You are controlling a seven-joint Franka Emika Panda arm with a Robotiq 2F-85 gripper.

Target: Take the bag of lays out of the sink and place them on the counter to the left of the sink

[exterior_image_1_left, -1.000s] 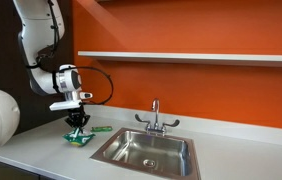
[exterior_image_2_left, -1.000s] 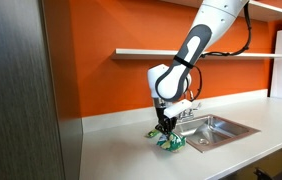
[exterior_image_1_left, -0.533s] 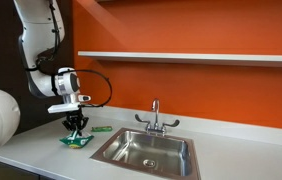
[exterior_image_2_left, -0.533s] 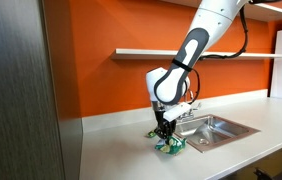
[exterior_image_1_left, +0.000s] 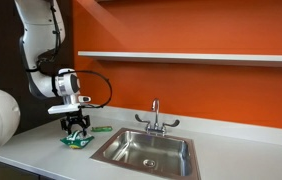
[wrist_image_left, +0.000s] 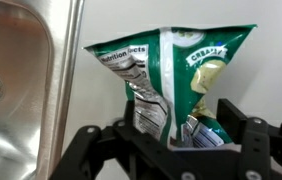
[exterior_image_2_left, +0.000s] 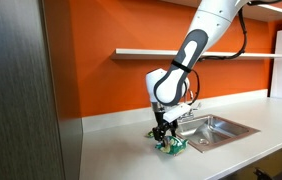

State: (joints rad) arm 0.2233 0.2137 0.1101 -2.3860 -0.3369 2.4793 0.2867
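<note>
Since one second earlier the gripper [exterior_image_1_left: 76,127] was lowered slightly and spread; the bag of lays [exterior_image_1_left: 79,141] was set down.
In an exterior view the bag was seen flat on the counter [exterior_image_1_left: 36,152], just left of the sink [exterior_image_1_left: 146,150]. In an exterior view [exterior_image_2_left: 172,147] the same was confirmed. In the wrist view the jaws were seen wide apart, nothing clamped, with the bag's long axis pointed away, roughly parallel to the sink rim. Placement was judged done; only withdrawal was left.
</note>
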